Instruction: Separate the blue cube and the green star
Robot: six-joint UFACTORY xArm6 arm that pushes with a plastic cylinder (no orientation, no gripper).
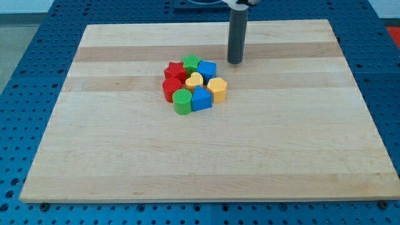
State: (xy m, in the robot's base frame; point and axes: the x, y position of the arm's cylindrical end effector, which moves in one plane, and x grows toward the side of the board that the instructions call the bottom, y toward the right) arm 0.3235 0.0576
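Observation:
The blue cube [207, 69] and the green star [191, 63] sit side by side, touching, at the top of a tight cluster of blocks on the wooden board [112, 144]. The star is to the cube's left. My tip [234, 62] stands on the board a short way to the upper right of the blue cube, apart from it.
The cluster also holds a red star [175, 70], a red block [169, 87], a yellow heart [194, 80], a yellow hexagonal block [217, 89], a green cylinder [182, 100] and another blue block [201, 98]. A blue pegboard [25, 75] surrounds the board.

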